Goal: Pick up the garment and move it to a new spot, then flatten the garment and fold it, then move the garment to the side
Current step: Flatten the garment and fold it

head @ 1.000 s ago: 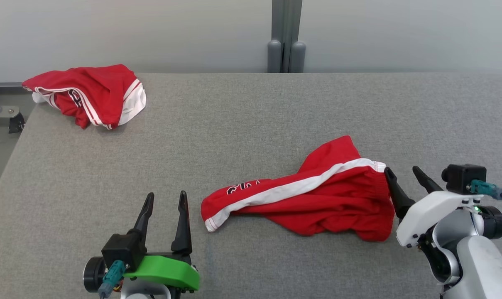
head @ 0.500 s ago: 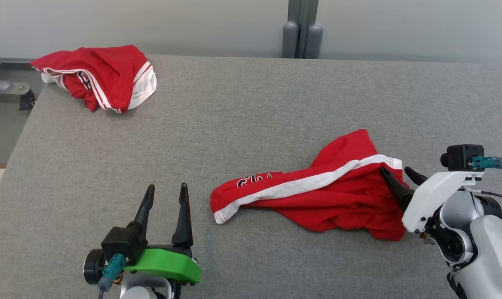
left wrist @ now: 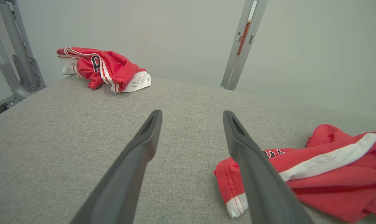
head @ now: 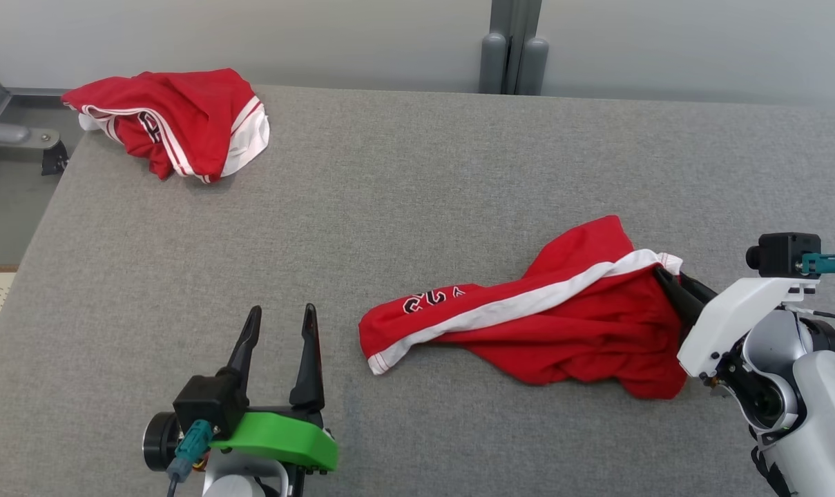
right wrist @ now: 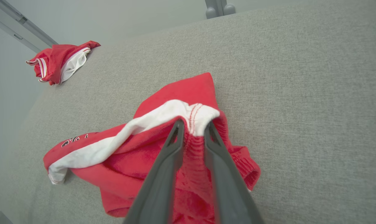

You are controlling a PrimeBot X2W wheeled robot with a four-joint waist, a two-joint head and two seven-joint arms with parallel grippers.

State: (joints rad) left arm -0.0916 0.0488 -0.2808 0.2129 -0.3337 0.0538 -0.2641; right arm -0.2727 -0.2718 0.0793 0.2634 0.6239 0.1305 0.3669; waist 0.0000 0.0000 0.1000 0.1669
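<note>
Grey felt-like table stretches ahead of both jaw pairs to a pale wall and grey post. A crumpled red garment with a white stripe lies between the two jaw pairs — soft, light and limp, likely to sag when lifted. The right gripper pinches its gathered waistband, a sound hold; the left gripper, spread and empty, sits near the hem.

Two red garments lying, near garment and far garment, one grey table, two grippers showing, left gripper, right gripper.
</note>
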